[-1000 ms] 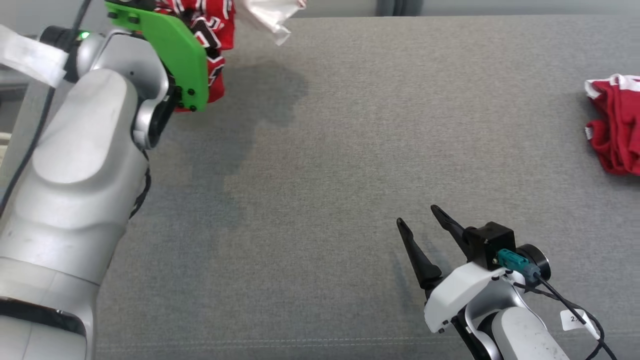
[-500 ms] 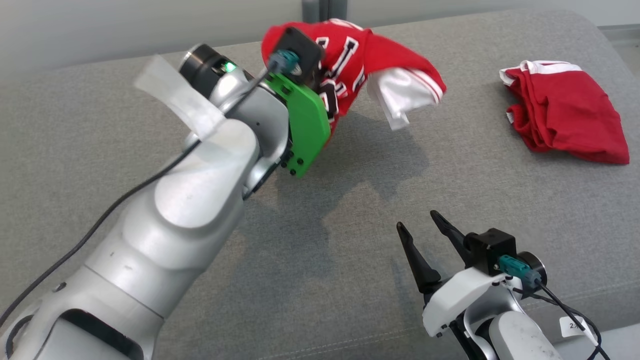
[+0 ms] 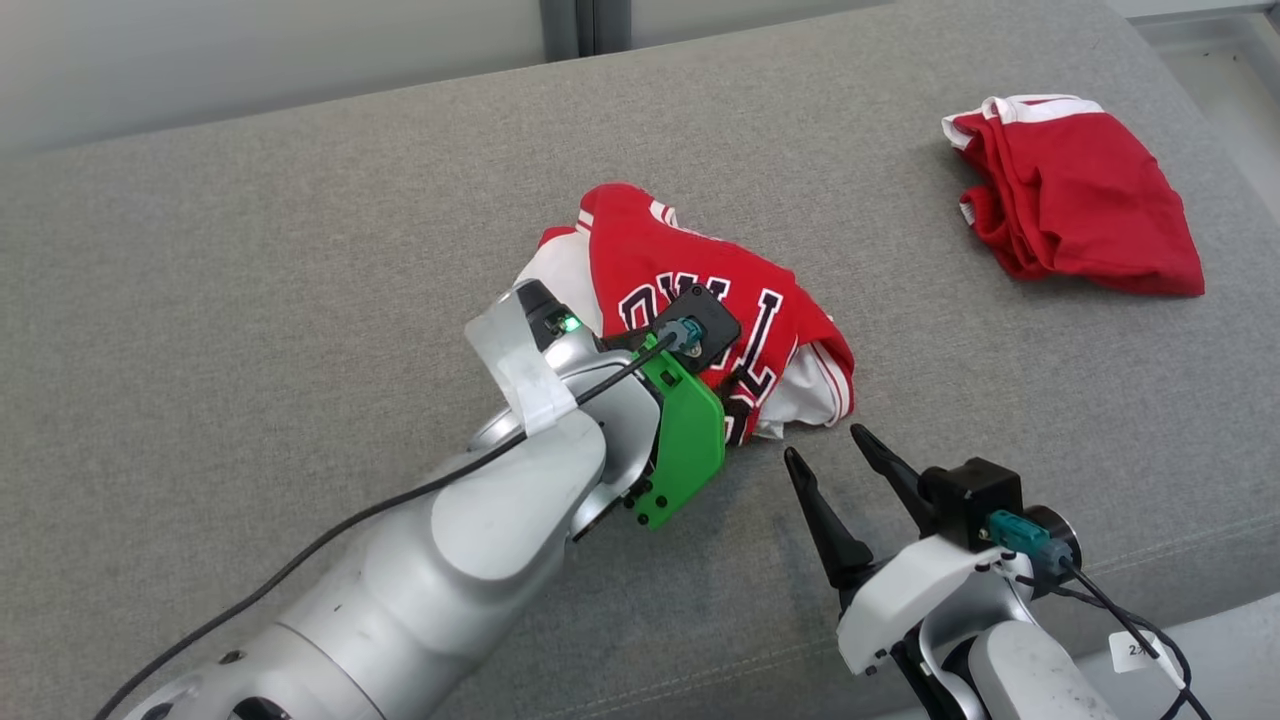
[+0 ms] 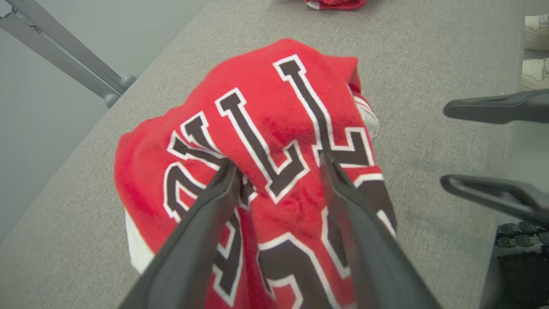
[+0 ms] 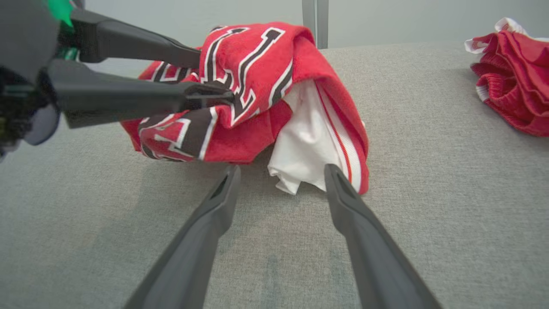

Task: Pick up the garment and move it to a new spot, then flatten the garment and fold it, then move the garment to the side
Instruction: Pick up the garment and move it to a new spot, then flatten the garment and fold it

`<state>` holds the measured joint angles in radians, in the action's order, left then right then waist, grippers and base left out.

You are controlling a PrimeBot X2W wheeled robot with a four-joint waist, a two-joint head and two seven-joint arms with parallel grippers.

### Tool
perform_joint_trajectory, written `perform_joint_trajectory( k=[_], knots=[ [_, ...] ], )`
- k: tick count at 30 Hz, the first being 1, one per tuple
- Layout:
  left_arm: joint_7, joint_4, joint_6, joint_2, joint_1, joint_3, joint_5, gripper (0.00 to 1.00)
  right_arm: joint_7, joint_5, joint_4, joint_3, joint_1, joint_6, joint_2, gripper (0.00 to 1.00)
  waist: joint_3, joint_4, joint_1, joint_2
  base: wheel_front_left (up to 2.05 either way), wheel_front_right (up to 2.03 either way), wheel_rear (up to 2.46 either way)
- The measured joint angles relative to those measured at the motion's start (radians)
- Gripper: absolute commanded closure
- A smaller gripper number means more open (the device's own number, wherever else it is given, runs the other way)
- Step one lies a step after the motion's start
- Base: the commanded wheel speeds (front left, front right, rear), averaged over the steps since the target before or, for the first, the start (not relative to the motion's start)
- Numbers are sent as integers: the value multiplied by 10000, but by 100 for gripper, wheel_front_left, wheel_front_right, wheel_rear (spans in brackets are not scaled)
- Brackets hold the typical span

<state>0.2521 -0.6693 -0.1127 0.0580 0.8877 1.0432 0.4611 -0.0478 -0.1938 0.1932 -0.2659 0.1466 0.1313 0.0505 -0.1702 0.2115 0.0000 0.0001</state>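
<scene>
lying in a crumpled heap near the middle of the grey cushion (image 3: 300, 250), the red garment (image 3: 690, 290) shows black letters edged in white, with a white lining spilling out at its near side. the left gripper (image 4: 281, 167) is down on top of it, jaws parted, both fingertips pressed into the lettered cloth with a band of fabric between them. whether a small fold is caught at one tip is hard to tell. the right gripper (image 3: 824, 444) hovers just beside the heap's white edge, jaws spread wide and holding nothing, fingers pointing toward the cloth. a second red garment (image 3: 1080, 210) lies bunched well apart, toward the cushion's far right corner.
</scene>
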Motion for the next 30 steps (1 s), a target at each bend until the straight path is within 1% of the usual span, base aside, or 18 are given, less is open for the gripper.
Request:
perform_joint_trajectory(
  k=[3, 4, 5, 12, 15, 19, 22, 27, 30],
  knots=[
    [-121, -12, 17, -31, -166, -35, 280, 0, -10, 2, 52, 56, -3, 0, 0, 0, 84, -22, 0, 0, 0, 0, 0],
    [-255, 10, 123, -40, -289, -109, 468, 0, -6, 8, 67, 134, -19, 0, 0, 0, 181, -70, 0, 0, 0, 0, 0],
    [-255, 10, 123, -40, -289, -109, 468, 0, -6, 8, 67, 134, -19, 0, 0, 0, 181, -70, 0, 0, 0, 0, 0],
    [-685, 479, 685, -44, -759, -926, 1440, 0, 125, 119, 59, 368, -281, 0, -4, 0, 633, -356, 0, -1, 0, 0, 0],
    [-694, 719, 1045, 284, -937, -1290, 1661, 0, 215, 151, -2, 430, -452, 0, -2, 0, 828, -521, 0, 0, 0, 0, 0],
    [-464, 828, 1574, 1030, -1275, -1703, 1877, 0, 336, 196, -140, 493, -568, 0, -4, 0, 1072, -734, 0, 0, 0, 0, 0],
    [-240, 842, 1829, 1475, -1493, -1939, 2079, 0, 416, 199, -236, 499, -604, 0, -4, 0, 1201, -856, 0, 0, 0, 0, 0],
    [69, 742, 2021, 1877, -1769, -2197, 2378, 0, 468, 205, -422, 502, -605, 0, -2, 0, 1151, -882, 0, 0, 0, 0, 0],
    [307, 512, 2274, 2044, -1763, -2313, 2458, 0, 479, 215, -506, 508, -595, 0, -2, 0, 899, -780, 0, 0, 0, 0, 0]
  ],
)
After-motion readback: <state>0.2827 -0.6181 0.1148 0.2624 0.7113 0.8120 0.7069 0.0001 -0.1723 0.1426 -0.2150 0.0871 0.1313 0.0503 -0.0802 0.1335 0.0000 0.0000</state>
